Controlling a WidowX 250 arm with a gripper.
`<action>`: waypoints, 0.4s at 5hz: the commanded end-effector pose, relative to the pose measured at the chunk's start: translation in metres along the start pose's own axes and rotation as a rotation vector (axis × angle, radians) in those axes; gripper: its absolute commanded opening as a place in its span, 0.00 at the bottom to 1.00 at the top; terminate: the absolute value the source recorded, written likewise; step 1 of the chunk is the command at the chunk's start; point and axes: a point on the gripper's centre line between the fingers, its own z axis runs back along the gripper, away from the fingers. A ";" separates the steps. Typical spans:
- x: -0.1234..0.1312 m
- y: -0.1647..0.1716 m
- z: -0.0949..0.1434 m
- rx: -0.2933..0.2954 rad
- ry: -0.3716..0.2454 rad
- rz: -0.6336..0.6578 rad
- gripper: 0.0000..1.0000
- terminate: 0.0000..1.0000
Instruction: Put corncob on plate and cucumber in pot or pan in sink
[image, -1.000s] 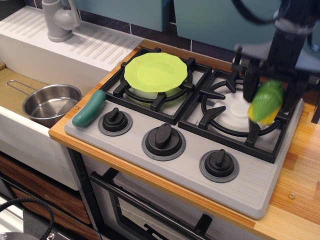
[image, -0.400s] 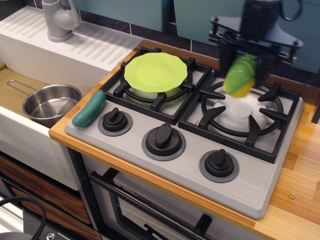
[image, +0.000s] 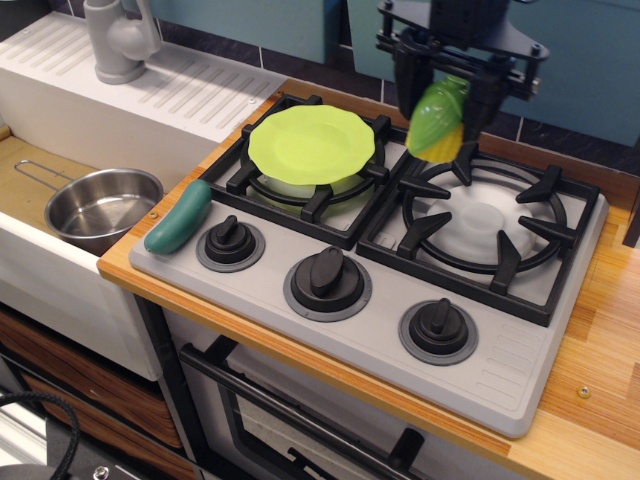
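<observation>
My gripper (image: 440, 100) is shut on the corncob (image: 438, 121), a yellow toy corn in green husk, held in the air above the back edge of the right burner. The lime-green plate (image: 311, 144) lies on the left burner, to the left of the corncob. The dark teal cucumber (image: 179, 216) lies at the front left corner of the stove top. The steel pot (image: 102, 207) with its wire handle stands in the sink (image: 30, 175) at the left, empty.
A grey tap (image: 118, 38) stands on the ribbed white drainboard (image: 190, 85) behind the sink. Three black knobs (image: 327, 271) line the stove front. The right burner grate (image: 490, 225) is bare. Wooden counter (image: 605, 340) lies at the right.
My gripper already held the corncob above the right burner and has carried it up and to the left, towards the plate. The cucumber, pot and plate have not moved.
</observation>
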 end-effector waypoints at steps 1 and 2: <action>0.008 0.031 0.028 0.002 -0.104 -0.028 0.00 0.00; 0.005 0.047 0.028 0.009 -0.110 -0.047 0.00 0.00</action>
